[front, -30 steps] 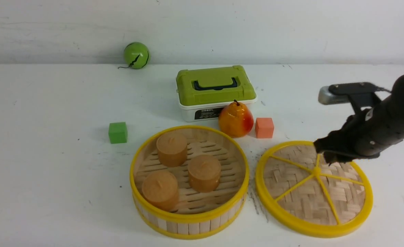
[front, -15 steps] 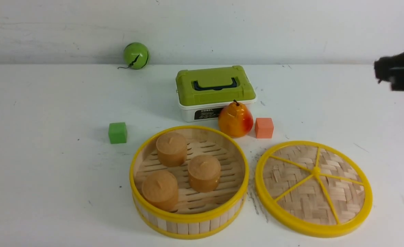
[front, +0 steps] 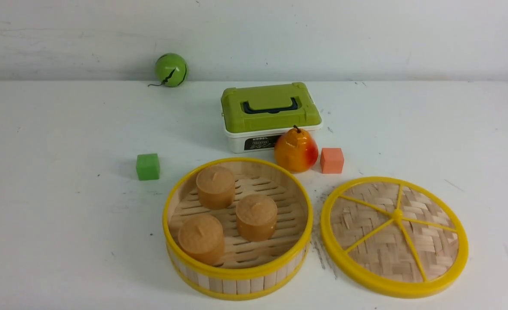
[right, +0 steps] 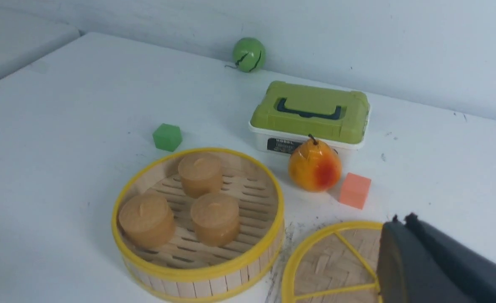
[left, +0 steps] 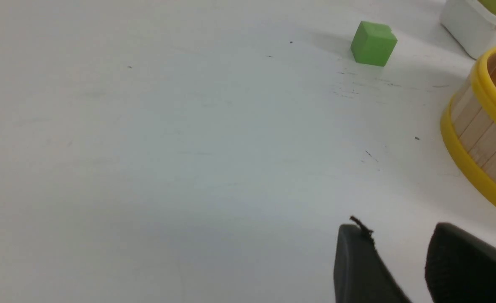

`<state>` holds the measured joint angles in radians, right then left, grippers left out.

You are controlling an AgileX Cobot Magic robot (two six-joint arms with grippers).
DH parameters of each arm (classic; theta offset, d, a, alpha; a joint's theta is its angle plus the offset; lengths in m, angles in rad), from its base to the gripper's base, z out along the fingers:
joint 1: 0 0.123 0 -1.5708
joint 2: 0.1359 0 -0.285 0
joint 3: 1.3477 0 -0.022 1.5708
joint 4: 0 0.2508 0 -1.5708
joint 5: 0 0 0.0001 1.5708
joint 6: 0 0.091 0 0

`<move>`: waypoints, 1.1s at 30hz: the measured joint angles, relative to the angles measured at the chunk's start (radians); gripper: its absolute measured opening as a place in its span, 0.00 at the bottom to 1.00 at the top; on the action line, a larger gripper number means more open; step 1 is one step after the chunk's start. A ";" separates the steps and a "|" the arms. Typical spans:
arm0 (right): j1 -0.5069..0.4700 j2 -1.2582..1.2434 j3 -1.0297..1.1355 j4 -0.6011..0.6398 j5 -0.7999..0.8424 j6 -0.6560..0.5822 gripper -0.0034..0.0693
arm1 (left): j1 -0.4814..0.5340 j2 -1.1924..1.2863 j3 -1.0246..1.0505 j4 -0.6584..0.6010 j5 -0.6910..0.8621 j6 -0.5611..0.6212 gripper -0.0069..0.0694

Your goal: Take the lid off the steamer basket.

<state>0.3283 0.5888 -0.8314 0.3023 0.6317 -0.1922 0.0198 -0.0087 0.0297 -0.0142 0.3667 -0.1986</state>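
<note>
Front view: the basket [front: 238, 272] is seen open on the counter [front: 64, 193], its slatted floor exposed and ringed by a pale slat wall with yellow rims. Three small brown pots [front: 200, 239] are held inside: one toward the far left of the floor, one toward the near left, and one right of the middle. Each is topped by a small raised knob.

The lid [front: 395, 234] is laid flat on the counter just to the right of the basket, apart from it, with its spokes and centre knob facing up. Behind the basket, a white box [front: 241, 142] is closed by a green top [front: 271, 103] with a dark handle; its contents are hidden. A pear [front: 296, 150] is set in front of the box, with a pink block [front: 332, 160] just to its right. A green block [front: 148, 166] is placed left of the basket, and a green ball [front: 171, 69] is seen near the wall.

In the right wrist view, the right pincer [right: 403, 223] is shown clenched, with nothing gripped. In the left wrist view, the left pincer [left: 393, 229] is released, its fingers parted, and nothing is held between them.
</note>
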 joint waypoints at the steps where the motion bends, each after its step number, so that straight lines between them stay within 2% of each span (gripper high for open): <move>1: 0.000 -0.008 0.012 -0.004 0.009 0.000 0.02 | 0.000 0.000 0.000 0.000 0.000 0.000 0.40; 17: 0.000 -0.047 0.045 -0.179 0.007 0.000 0.01 | 0.000 0.000 0.000 0.000 0.000 0.000 0.40; 20: -0.003 -0.084 0.167 -0.236 -0.184 0.000 0.01 | 0.000 0.000 0.000 0.000 0.000 0.000 0.40; 21: -0.005 -0.091 0.177 -0.241 -0.198 0.002 0.01 | 0.000 0.000 0.000 0.000 0.000 0.000 0.40; 23: -0.042 -0.148 0.329 -0.254 -0.375 0.041 0.01 | 0.000 0.000 0.000 0.000 0.001 0.000 0.40; 24: -0.046 -0.160 0.356 -0.254 -0.401 0.047 0.01 | 0.000 0.000 0.000 0.000 0.001 0.000 0.40; 26: -0.124 -0.262 0.545 -0.244 -0.544 0.143 0.01 | 0.000 0.000 0.000 0.000 0.001 0.000 0.40; 29: -0.204 -0.381 0.696 -0.243 -0.618 0.232 0.01 | 0.000 0.000 0.000 0.000 0.001 0.000 0.40; 33: -0.286 -0.509 0.831 -0.243 -0.605 0.298 0.01 | 0.000 0.000 0.000 0.000 0.001 0.000 0.40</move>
<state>0.0428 0.0802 -0.0006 0.0594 0.0264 0.1057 0.0198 -0.0087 0.0297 -0.0142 0.3676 -0.1986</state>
